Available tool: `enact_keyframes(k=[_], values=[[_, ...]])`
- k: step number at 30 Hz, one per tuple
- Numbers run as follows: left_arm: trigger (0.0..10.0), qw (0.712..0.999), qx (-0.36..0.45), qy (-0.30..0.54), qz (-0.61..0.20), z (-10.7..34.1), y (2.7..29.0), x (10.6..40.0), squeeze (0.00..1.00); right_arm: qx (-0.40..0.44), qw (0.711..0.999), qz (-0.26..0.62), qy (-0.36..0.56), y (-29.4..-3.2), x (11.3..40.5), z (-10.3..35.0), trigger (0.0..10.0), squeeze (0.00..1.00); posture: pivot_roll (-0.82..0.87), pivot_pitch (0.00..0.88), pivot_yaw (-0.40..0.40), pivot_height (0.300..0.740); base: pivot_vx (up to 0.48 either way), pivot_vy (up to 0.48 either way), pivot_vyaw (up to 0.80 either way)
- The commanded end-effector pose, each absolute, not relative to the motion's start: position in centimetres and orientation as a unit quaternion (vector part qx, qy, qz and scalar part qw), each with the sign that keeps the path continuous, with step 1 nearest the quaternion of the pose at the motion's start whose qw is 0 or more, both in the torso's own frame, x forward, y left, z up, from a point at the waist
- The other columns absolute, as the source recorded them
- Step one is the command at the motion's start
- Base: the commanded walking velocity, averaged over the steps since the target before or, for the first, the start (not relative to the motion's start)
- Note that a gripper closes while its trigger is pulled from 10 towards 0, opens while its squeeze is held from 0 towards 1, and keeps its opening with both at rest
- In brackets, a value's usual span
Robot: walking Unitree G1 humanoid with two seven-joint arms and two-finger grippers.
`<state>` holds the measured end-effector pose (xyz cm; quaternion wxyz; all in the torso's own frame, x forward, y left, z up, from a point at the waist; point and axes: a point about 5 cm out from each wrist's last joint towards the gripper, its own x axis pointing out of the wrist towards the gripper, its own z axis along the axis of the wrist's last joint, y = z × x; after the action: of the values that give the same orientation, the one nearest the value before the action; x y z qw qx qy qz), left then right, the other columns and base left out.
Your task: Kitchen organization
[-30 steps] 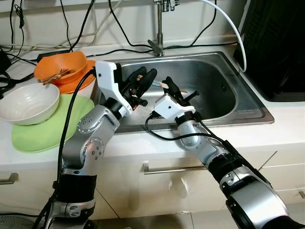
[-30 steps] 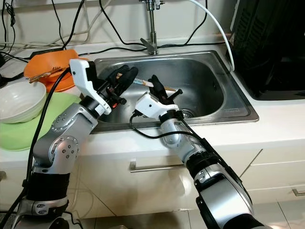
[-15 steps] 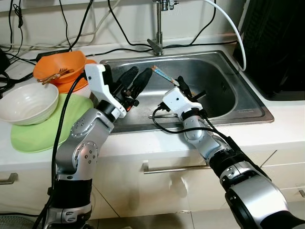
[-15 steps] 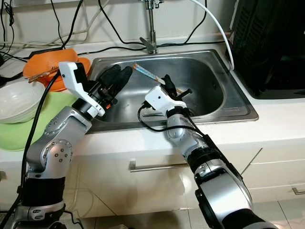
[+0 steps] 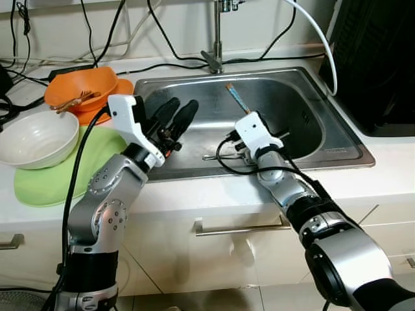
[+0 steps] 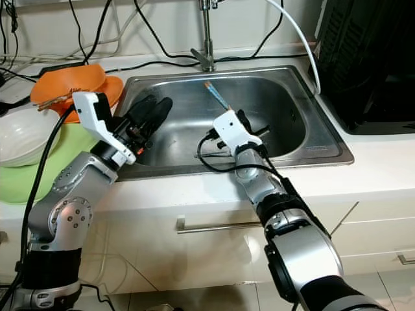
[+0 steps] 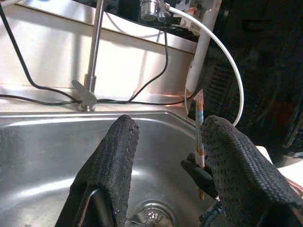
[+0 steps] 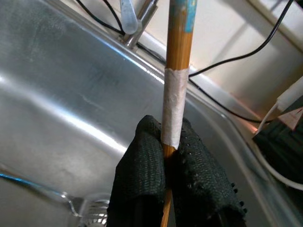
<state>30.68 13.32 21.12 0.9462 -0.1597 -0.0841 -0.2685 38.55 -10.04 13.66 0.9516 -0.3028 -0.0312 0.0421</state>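
Observation:
A bamboo chopstick with a white tape band and a blue mark near its tip stands tilted above the steel sink. My right gripper is shut on its lower part, over the middle of the basin. My left gripper hangs open over the sink's left side, apart from the chopstick, with nothing between its fingers. The chopstick appears beyond it in the left wrist view. A metal utensil lies on the sink floor near the front wall.
On the counter to the left are an orange bowl holding utensils, a white bowl and a green mat. The faucet and a white hose rise behind the sink. A black appliance stands at the right.
My right gripper has carried the chopstick to the right and stood it more upright. My left gripper has drawn back to the left, away from the chopstick.

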Motion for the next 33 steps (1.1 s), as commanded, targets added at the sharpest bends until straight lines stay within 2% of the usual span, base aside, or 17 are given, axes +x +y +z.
enact_keyframes(k=[1, 4, 5, 6, 7, 8, 21, 22, 23, 33], values=[[10.0, 0.952, -0.149, -0.083, -0.254, 21.0, 13.8, 30.7, 0.00, -0.292, 0.955, 0.051, 0.004, -10.0, 38.3, 12.6, 10.0, 0.00, 0.21, 0.025, 0.085, 0.740, 0.000, 0.000, 0.00], [10.0, 0.955, -0.145, -0.080, -0.246, 20.8, 13.9, 30.7, 0.00, -0.285, 0.957, 0.058, 0.009, -9.8, 38.3, 12.5, 10.0, 0.00, 0.22, 0.024, 0.085, 0.740, 0.000, 0.000, 0.00], [10.0, 0.958, -0.142, -0.075, -0.237, 20.6, 14.1, 30.8, 0.00, -0.284, 0.957, 0.063, 0.010, -9.6, 38.3, 12.4, 10.0, 0.70, 0.22, 0.024, 0.086, 0.740, 0.000, 0.000, 0.00], [10.0, 0.958, -0.142, -0.075, -0.237, 20.6, 14.1, 30.8, 0.00, -0.284, 0.957, 0.063, 0.010, -9.6, 38.3, 12.4, 10.0, 0.70, 0.22, 0.024, 0.086, 0.740, 0.000, 0.000, 0.00], [10.0, 0.959, -0.142, -0.072, -0.234, 20.3, 14.1, 30.7, 0.00, -0.279, 0.958, 0.068, 0.013, -9.5, 38.2, 12.4, 10.0, 0.99, 0.22, 0.024, 0.086, 0.740, 0.000, 0.000, 0.00], [10.0, 0.960, -0.142, -0.071, -0.232, 20.2, 14.2, 30.7, 0.00, -0.277, 0.958, 0.071, 0.014, -9.5, 38.2, 12.4, 10.0, 1.00, 0.22, 0.024, 0.086, 0.740, 0.000, 0.000, 0.00], [10.0, 0.964, -0.138, -0.062, -0.219, 19.6, 14.2, 30.6, 0.00, -0.236, 0.969, 0.079, -0.004, -9.3, 38.6, 13.6, 10.0, 1.00, 0.21, 0.014, 0.087, 0.740, 0.000, 0.000, 0.00], [10.0, 0.964, -0.137, -0.063, -0.218, 19.6, 14.2, 30.6, 0.00, -0.231, 0.970, 0.079, -0.010, -9.3, 38.7, 13.9, 10.0, 0.78, 0.21, 0.013, 0.088, 0.740, 0.000, 0.000, 0.00], [10.0, 0.965, -0.135, -0.063, -0.215, 19.6, 14.3, 30.6, 0.00, -0.221, 0.972, 0.080, -0.018, -9.2, 38.8, 14.3, 10.0, 0.00, 0.21, 0.013, 0.088, 0.740, 0.000, 0.000, 0.00], [10.0, 0.973, -0.100, -0.069, -0.194, 19.5, 14.5, 30.9, 0.00, -0.126, 0.980, 0.102, -0.116, -8.7, 39.6, 19.4, 10.0, 0.00, 0.19, 0.000, 0.091, 0.740, 0.000, 0.000, 0.00]])
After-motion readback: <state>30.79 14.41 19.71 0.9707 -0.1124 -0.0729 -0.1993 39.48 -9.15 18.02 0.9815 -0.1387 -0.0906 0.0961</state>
